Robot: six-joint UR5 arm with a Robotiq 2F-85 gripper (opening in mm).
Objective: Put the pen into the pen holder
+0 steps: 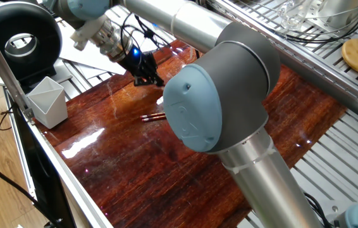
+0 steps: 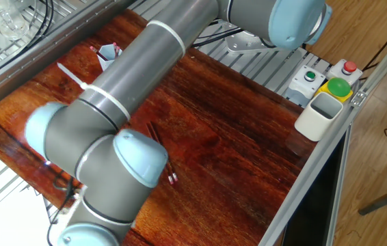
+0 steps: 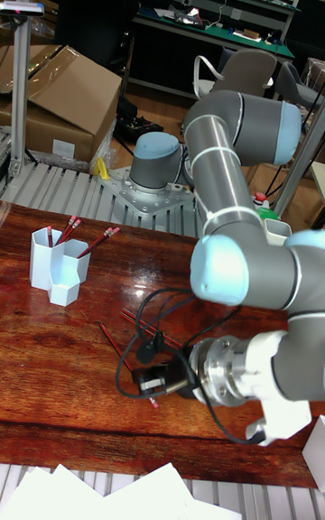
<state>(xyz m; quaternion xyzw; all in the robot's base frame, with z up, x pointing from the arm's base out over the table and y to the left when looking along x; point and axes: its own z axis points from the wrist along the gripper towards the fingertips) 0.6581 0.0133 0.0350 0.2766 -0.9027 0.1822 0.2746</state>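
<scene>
Two red pens [image 1: 154, 117] lie side by side on the dark wooden table; they also show as the pens [image 2: 154, 132] and the pens [image 3: 111, 342]. The light blue pen holder [image 3: 54, 276] of joined hexagonal tubes stands at the table's far left with several red pens in it, and shows small as the pen holder [image 2: 104, 58]. My black gripper [image 1: 148, 80] hangs a little above the table beyond the lying pens, its fingers closed on a red pen. In the tall view the gripper [image 3: 149, 382] is half hidden by cables. The arm hides it in the other fixed view.
A pale grey-white angular cup [image 1: 47, 101] stands at the table's edge, and a different cup [image 2: 318, 113] beside a button box [image 2: 337, 87]. My arm's big elbow [image 1: 210, 95] hangs over the table's middle. White papers [image 3: 135, 493] lie past the near edge.
</scene>
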